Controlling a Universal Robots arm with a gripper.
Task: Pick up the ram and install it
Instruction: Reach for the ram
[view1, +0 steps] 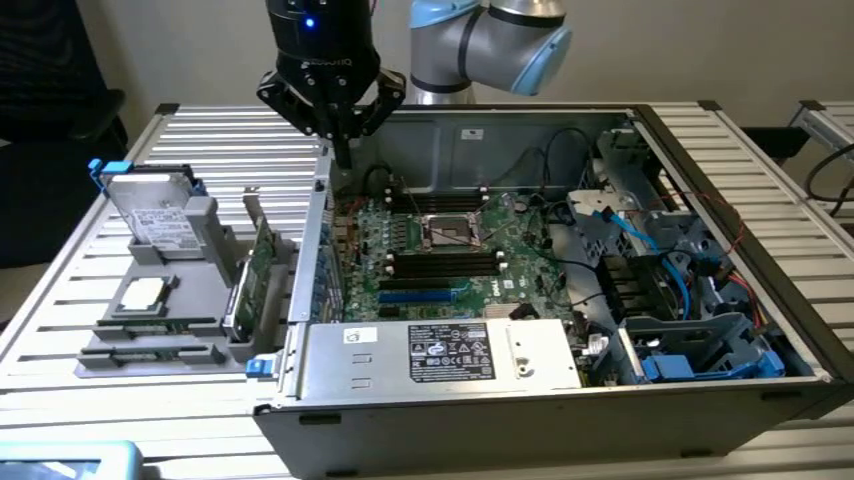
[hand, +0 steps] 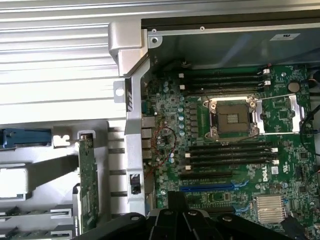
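Observation:
The ram (view1: 155, 326) is a narrow green stick lying on edge in the grey holder (view1: 200, 245) on the exterior view's left, outside the computer case. A second similar stick (view1: 147, 352) lies just in front of it. My gripper (view1: 343, 150) hangs above the case's back left corner, well away from the sticks. Its fingers are shut with nothing between them. The wrist view shows the black gripper (hand: 192, 216) over the motherboard (hand: 170, 115). Long black memory slots (hand: 230, 150) run beside the bare processor socket (hand: 232, 117).
The grey holder also carries a hard drive (view1: 154, 215), a processor chip (view1: 143, 292) and an upright green expansion card (view1: 256, 270). The open case (view1: 534, 415) has a power supply (view1: 441, 352) in front, and cables and blue drive cages (view1: 694, 350) on the right.

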